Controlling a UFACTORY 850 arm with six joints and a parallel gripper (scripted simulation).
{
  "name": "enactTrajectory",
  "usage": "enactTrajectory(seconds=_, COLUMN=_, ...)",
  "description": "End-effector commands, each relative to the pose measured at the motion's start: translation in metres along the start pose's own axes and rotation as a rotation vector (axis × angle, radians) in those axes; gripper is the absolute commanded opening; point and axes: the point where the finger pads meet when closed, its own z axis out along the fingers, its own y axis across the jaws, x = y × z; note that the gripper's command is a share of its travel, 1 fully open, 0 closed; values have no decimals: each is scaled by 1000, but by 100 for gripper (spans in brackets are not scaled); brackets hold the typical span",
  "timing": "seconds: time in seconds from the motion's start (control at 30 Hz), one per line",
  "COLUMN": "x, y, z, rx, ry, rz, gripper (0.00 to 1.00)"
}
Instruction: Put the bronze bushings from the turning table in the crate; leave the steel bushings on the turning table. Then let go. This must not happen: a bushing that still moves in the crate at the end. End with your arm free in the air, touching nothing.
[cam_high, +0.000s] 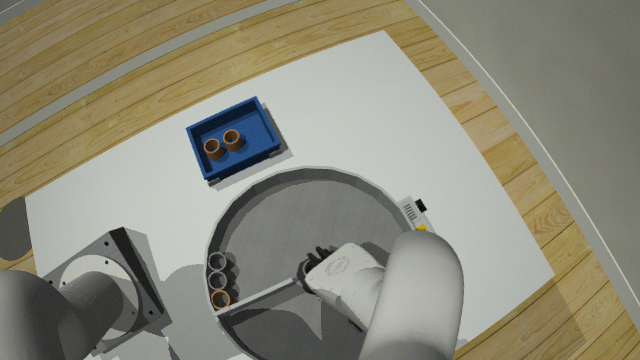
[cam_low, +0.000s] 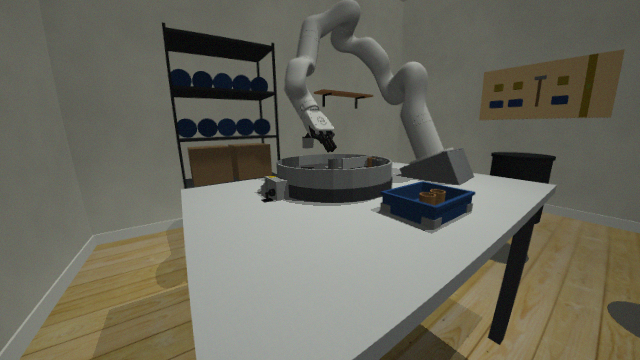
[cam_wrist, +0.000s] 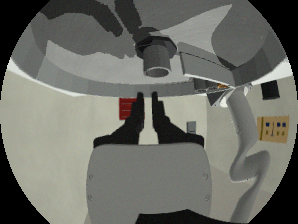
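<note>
Two bronze bushings (cam_high: 215, 155) (cam_low: 427, 199) stand upright, side by side, in the blue crate (cam_high: 255, 136) (cam_low: 405, 209). A third bronze bushing (cam_high: 213, 301) (cam_low: 370, 162) stands on the turning table (cam_high: 300, 215) (cam_low: 335, 178) (cam_wrist: 90, 60), against its wall and beside the divider. Two steel bushings, one (cam_high: 209, 281) next to it and another (cam_high: 209, 262) beyond, stand in a row along the wall. My gripper (cam_high: 316, 254) (cam_low: 331, 149) (cam_wrist: 147, 99) is shut to a narrow gap with nothing in it. It is tilted above the turning table near its hub, well away from the bushings.
A grey hub (cam_low: 339, 164) (cam_wrist: 157, 62) stands up at the turning table's centre. A low divider (cam_high: 260, 295) (cam_wrist: 205, 65) runs from it to the wall. A control box (cam_high: 412, 212) (cam_low: 276, 188) sits at the table's outer side. The arm's base block (cam_low: 442, 167) stands beyond the turning table.
</note>
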Motion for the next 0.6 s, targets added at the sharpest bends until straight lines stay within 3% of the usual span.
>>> enactTrajectory(seconds=0.0, x=0, y=-1, z=-1, rx=1, ry=1, rz=-1, gripper=12)
enactTrajectory(seconds=0.3, x=0, y=0, z=0, rx=1, ry=1, rz=-1, gripper=9)
enactTrajectory(seconds=0.4, x=-11, y=40, z=9, rx=0, ry=1, rz=0, gripper=9)
enactTrajectory(seconds=0.47, x=-11, y=40, z=9, rx=0, ry=1, rz=0, gripper=9)
enactTrajectory(seconds=0.57, x=-18, y=67, z=15, rx=0, ry=1, rz=0, gripper=9)
